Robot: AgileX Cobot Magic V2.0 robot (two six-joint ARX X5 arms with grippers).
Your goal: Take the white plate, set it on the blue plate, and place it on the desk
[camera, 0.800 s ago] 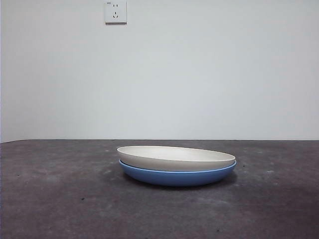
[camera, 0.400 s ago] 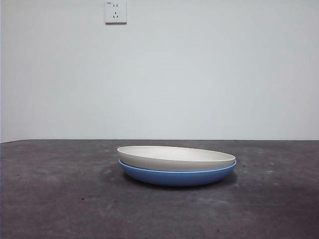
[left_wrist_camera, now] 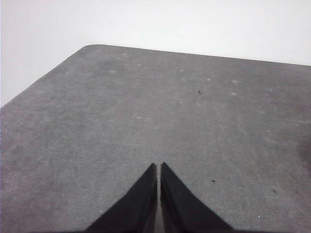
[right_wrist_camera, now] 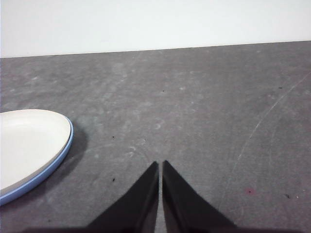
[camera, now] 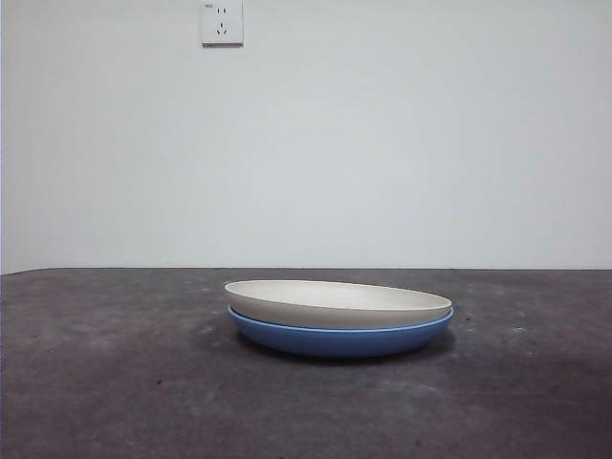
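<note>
The white plate (camera: 337,303) lies nested in the blue plate (camera: 339,340) on the desk (camera: 115,382), a little right of the middle in the front view. The stack also shows in the right wrist view, white plate (right_wrist_camera: 26,141) over blue plate (right_wrist_camera: 43,177). My right gripper (right_wrist_camera: 160,164) is shut and empty, above bare desk beside the stack and apart from it. My left gripper (left_wrist_camera: 159,166) is shut and empty over bare desk (left_wrist_camera: 146,111), with no plate in its view. Neither arm shows in the front view.
A white wall with a power socket (camera: 222,23) stands behind the desk. The desk's far edge and a rounded corner (left_wrist_camera: 90,47) show in the left wrist view.
</note>
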